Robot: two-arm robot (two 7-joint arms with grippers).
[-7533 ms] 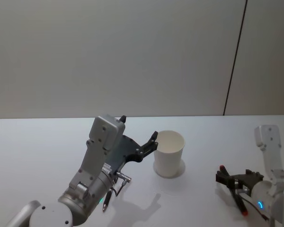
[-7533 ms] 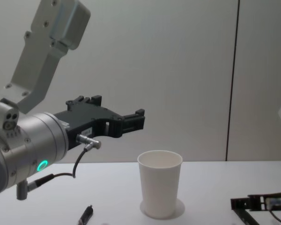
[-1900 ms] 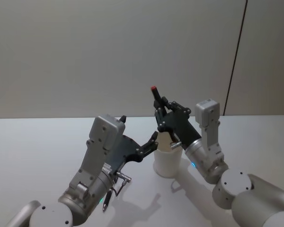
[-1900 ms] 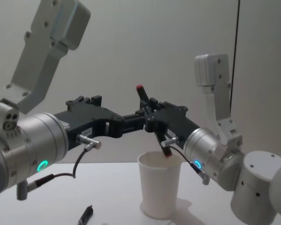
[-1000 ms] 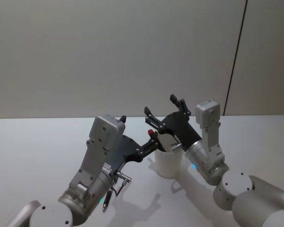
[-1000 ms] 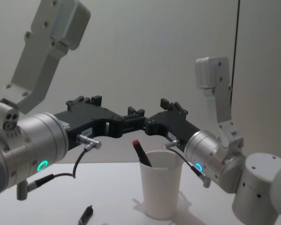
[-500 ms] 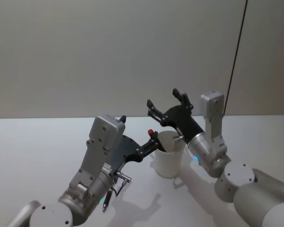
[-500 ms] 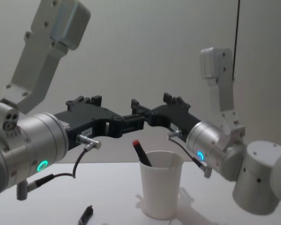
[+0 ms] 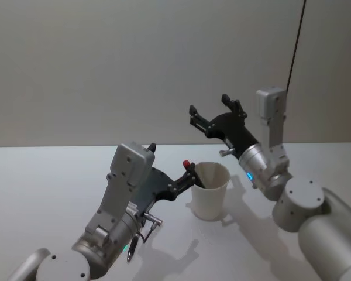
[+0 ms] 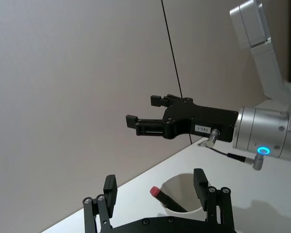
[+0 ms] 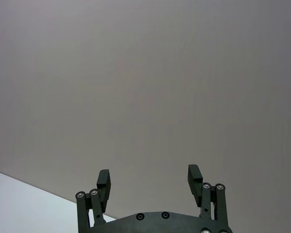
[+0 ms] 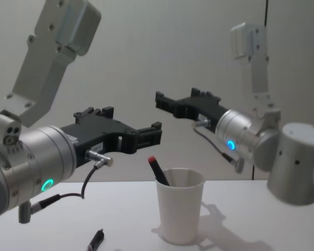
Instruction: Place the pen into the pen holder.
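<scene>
The pen holder is a white paper cup standing on the table, also seen from the side. The pen, black with a red end, leans inside it against the left rim, and its red end shows in the left wrist view. My right gripper hovers open and empty above and behind the cup. My left gripper stays open just left of the cup's rim, with the cup lying beyond its fingers.
A second dark pen lies on the white table under my left arm, near the front. A plain grey wall with a thin dark vertical line stands behind the table.
The right gripper let the pen go into the cup, then rose and drew back to the right, open. The pen stays leaning in the cup. The left arm has not moved.
</scene>
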